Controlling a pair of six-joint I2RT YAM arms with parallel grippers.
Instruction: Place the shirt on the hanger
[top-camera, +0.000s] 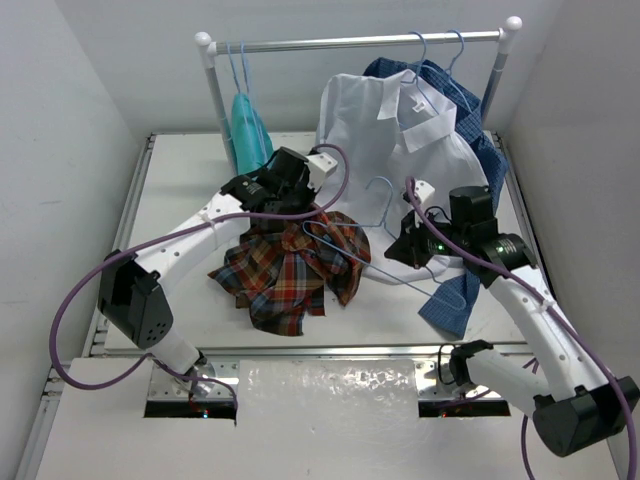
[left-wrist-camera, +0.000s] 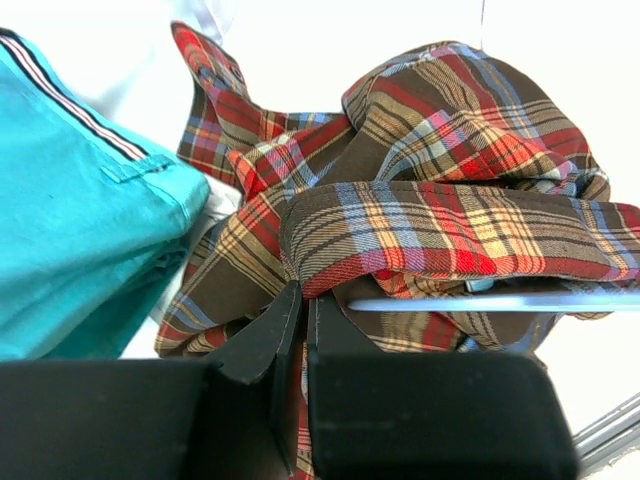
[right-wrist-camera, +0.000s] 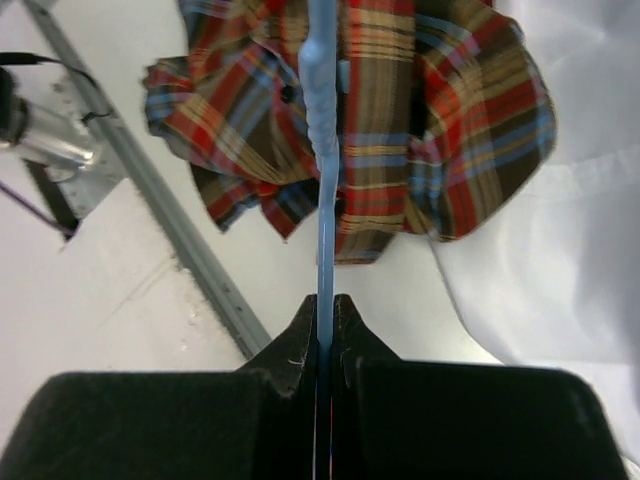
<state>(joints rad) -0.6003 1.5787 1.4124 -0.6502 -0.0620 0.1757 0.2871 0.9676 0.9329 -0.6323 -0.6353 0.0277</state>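
The plaid shirt (top-camera: 290, 265) lies bunched on the table's middle. My left gripper (top-camera: 300, 200) is shut on a fold of it, as the left wrist view shows (left-wrist-camera: 303, 300), with plaid cloth (left-wrist-camera: 450, 220) pinched between the jaws. The pale-blue hanger (top-camera: 345, 235) reaches from the shirt toward the right arm; its wire (left-wrist-camera: 500, 301) passes under the plaid fold. My right gripper (top-camera: 408, 243) is shut on the hanger wire (right-wrist-camera: 326, 200), which runs straight from the jaws (right-wrist-camera: 326, 315) into the shirt (right-wrist-camera: 400, 130).
A clothes rail (top-camera: 350, 42) stands at the back with spare hangers (top-camera: 240, 70). A teal garment (top-camera: 250, 130) hangs at its left. A white shirt (top-camera: 400, 140) and a blue checked shirt (top-camera: 480, 150) hang from the rail at the back right. A metal track (right-wrist-camera: 150, 180) edges the table.
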